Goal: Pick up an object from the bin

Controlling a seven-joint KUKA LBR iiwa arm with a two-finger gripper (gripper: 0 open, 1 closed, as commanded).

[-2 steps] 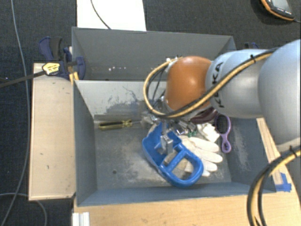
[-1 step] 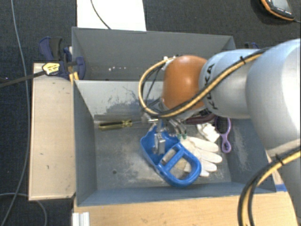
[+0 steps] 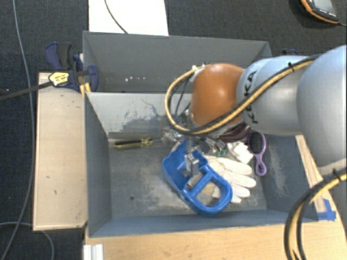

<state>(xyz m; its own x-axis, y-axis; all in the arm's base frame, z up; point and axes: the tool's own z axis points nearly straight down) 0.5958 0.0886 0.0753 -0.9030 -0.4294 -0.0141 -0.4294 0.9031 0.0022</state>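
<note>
Over the blue scoop (image 3: 174,173), hand (image 3: 190,161) low.

The silver-grey KUKA arm (image 3: 303,96) reaches in from the right edge of the view, its thick rounded link sloping down and to the left, with black lettering showing on its side near the wrist. An orange cover (image 3: 217,93) caps the wrist, and black and yellow cables (image 3: 174,93) loop out around its left side and run back along the arm. Beneath the cover the metal end effector (image 3: 190,160) points downward, set low and partly shadowed by the wrist.
</note>
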